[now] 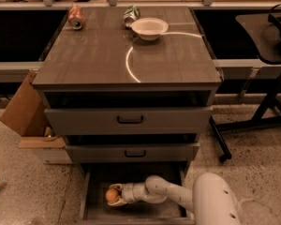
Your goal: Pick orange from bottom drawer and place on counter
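Orange (pixel 112 195) clasped between the fingers of the gripper (pixel 111 195), both low inside the open bottom drawer (pixel 96 179), counter (pixel 98 55) well above the gripper, white bowl (pixel 150 28) and red soda can (pixel 76 17) up there at its far edge.

Arm (pixel 171 194) bent low, elbow right, reaching left; tool (pixel 114 195) inside bottom drawer (pixel 96 181), clamped around orange (pixel 112 194).

Speckled floor (pixel 35 198), cardboard box (pixel 19 110)
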{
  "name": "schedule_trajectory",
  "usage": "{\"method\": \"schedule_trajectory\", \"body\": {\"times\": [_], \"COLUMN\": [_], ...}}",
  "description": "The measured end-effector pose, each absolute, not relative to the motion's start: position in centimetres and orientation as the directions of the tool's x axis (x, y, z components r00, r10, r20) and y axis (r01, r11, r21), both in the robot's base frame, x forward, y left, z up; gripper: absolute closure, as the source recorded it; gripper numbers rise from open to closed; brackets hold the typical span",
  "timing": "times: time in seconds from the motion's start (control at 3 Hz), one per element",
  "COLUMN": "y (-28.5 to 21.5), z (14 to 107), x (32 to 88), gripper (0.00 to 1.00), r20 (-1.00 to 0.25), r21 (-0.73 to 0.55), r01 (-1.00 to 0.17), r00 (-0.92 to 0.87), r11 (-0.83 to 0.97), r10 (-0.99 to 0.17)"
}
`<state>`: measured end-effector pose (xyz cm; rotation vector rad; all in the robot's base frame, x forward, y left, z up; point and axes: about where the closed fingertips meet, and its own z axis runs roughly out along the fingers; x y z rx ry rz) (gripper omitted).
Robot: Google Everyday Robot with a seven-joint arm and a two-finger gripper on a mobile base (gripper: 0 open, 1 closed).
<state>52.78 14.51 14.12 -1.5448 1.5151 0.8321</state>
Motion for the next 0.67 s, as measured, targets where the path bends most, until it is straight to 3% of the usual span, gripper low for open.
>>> {"method": "schedule_trajectory", "body": {"times": [0.33,0.67], "y": [11.6,9.0], "z": [18.5,22.8], "x": [51.4,49.7], "gripper": [1.00,1.00], "r20": [-0.913,-0.930], "r21": [-0.130,-0.153], "r01": [-0.991,-0.985], "r00": [0.127,0.170], "r11": [-0.020,-0.079], "r10": [-0.388,-0.324]}}
